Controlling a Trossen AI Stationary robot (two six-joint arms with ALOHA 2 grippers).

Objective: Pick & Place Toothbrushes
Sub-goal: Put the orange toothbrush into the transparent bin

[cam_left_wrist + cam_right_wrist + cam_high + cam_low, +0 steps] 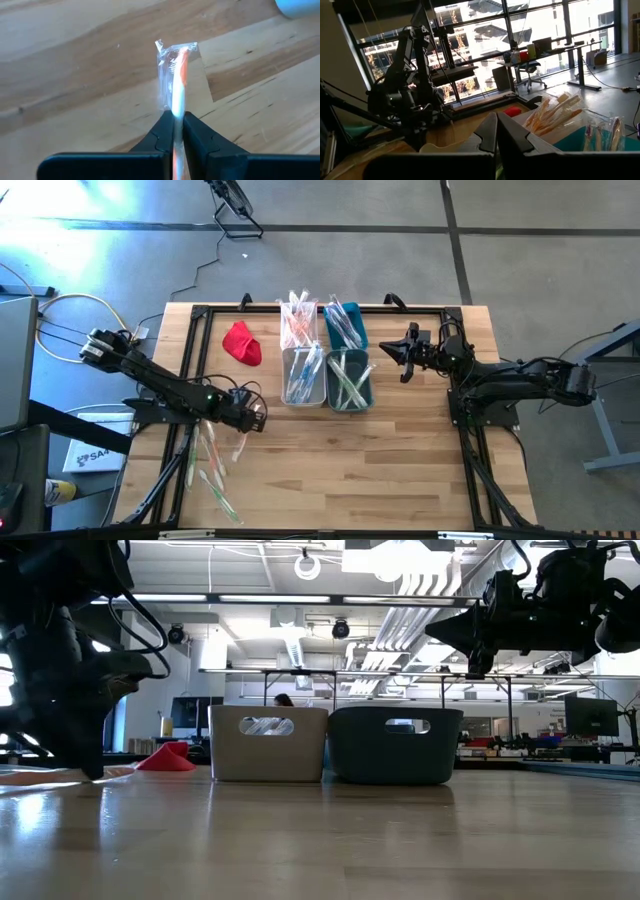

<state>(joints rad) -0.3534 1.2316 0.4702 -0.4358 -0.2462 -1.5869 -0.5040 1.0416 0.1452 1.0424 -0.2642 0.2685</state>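
Observation:
My left gripper (pixel 256 420) (pixel 175 115) is low over the table's near left part, shut on one wrapped toothbrush (pixel 176 75) with an orange and white handle. A few loose toothbrushes (pixel 208 465) lie flat on the wood nearer the near left corner. More toothbrushes stand upright in the far bins (pixel 298 322), and others lie in the near white bin (pixel 284 380) and the near teal bin (pixel 370 388). My right gripper (pixel 402 358) (pixel 496 122) is shut on nothing and hangs high, right of the bins. My left gripper pinches the wrapped toothbrush by its handle (pixel 176 106) between the two fingers. The toothbrush runs along the fingers, and its bristle end (pixel 175 57) sticks out past the fingertips inside the clear wrapper. Whether it is lifted off the wood, I cannot tell.
A red cloth (pixel 242 343) lies left of the bins near the far edge. The bins sit in a block at the table's far middle (pixel 268 745). Bare wood spreads over the near middle and near right. A black frame borders the table.

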